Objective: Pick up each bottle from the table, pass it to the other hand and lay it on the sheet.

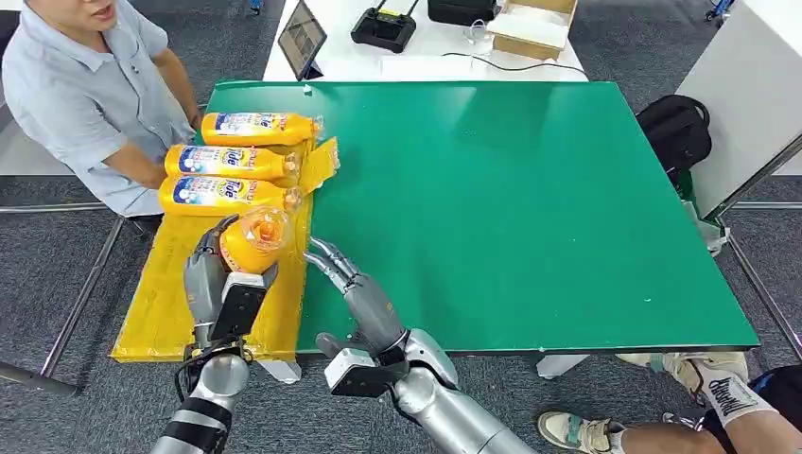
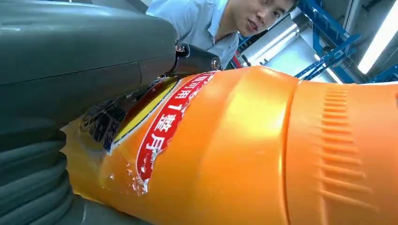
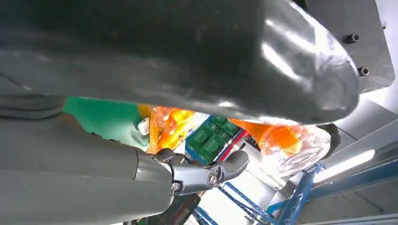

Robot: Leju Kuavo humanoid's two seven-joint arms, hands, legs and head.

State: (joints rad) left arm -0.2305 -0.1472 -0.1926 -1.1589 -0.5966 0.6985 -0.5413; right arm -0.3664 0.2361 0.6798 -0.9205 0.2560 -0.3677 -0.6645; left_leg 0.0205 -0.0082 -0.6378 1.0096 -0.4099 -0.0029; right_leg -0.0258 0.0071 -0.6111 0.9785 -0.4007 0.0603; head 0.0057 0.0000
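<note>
Head view, left hand (image 1: 210,274) gripping orange bottle (image 1: 252,239), right hand (image 1: 333,265) empty beside it

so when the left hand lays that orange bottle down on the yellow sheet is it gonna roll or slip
Probably some roll risk: the orange bottle in the left hand looks rounded. The three bottles already lying on their sides on the yellow sheet appear settled, so it may stay. Its glossy plastic and shiny label look somewhat slippery. The body looks rigid, not floppy.
</note>
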